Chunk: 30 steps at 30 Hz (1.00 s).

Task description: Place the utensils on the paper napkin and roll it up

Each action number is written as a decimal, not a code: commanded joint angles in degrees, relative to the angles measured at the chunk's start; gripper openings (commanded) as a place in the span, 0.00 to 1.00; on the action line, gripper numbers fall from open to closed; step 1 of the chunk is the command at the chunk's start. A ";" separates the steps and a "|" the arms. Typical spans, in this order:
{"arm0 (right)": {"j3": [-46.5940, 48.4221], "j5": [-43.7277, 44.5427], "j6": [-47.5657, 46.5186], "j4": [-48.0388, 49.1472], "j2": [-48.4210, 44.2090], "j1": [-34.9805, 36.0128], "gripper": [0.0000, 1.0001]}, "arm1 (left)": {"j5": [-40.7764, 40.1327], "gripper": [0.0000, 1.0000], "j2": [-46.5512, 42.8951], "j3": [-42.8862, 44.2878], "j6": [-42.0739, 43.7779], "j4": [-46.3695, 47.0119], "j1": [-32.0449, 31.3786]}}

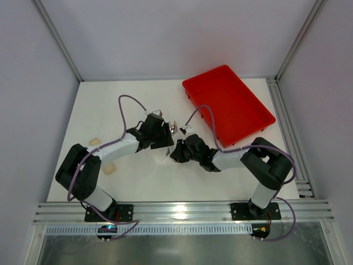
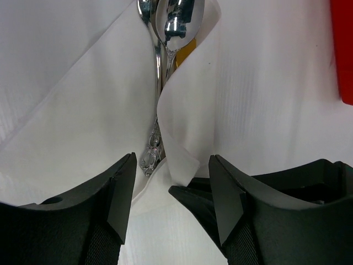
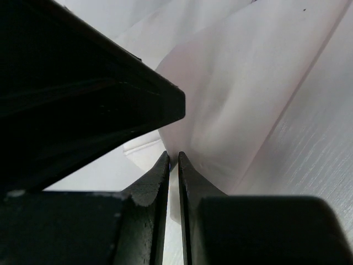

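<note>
Mirror-bright utensils (image 2: pixel 172 27), thin matte paper napkin (image 2: pixel 182 124), curled flap in right claw (image 3: pixel 172 158)

The left arm (image 1: pixel 113 148) and the right arm (image 1: pixel 231 159) are built alike, with pale grey-white tube links set between bulky matte-black joint housings. Each rises from a flat black base plate (image 1: pixel 107 212). A thin mauve-grey cable (image 1: pixel 129 100) runs along each arm in loose loops (the right arm's is the same colour). The left hand (image 2: pixel 172 196) has two broad black fingers (image 2: pixel 118 199) with flat, angular inner faces. The right hand (image 3: pixel 172 165) has a matching black pair, wedge-shaped and tapering to thin tips.
</note>
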 commanded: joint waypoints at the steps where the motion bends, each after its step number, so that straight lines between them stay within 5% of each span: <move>1: 1.29 0.33 -1.49 3.12 0.11 0.34 0.13 | 1.02 0.59 2.47 2.58 0.25 1.37 0.00; 10: 1.12 -0.02 -1.67 2.69 0.03 0.34 0.13 | 1.02 0.56 4.76 3.19 0.16 2.16 0.00; 19: 0.86 -0.55 -1.58 2.33 -0.24 0.51 0.17 | -0.72 0.36 4.68 3.46 1.38 0.84 0.00; 23: -0.28 -0.55 -1.58 2.25 -1.29 0.52 0.20 | -1.18 0.18 4.33 3.46 2.09 0.22 0.00; 30: -1.25 -0.73 -1.58 -2.23 -5.86 0.43 0.25 | -0.48 0.05 2.75 1.09 2.27 0.92 0.00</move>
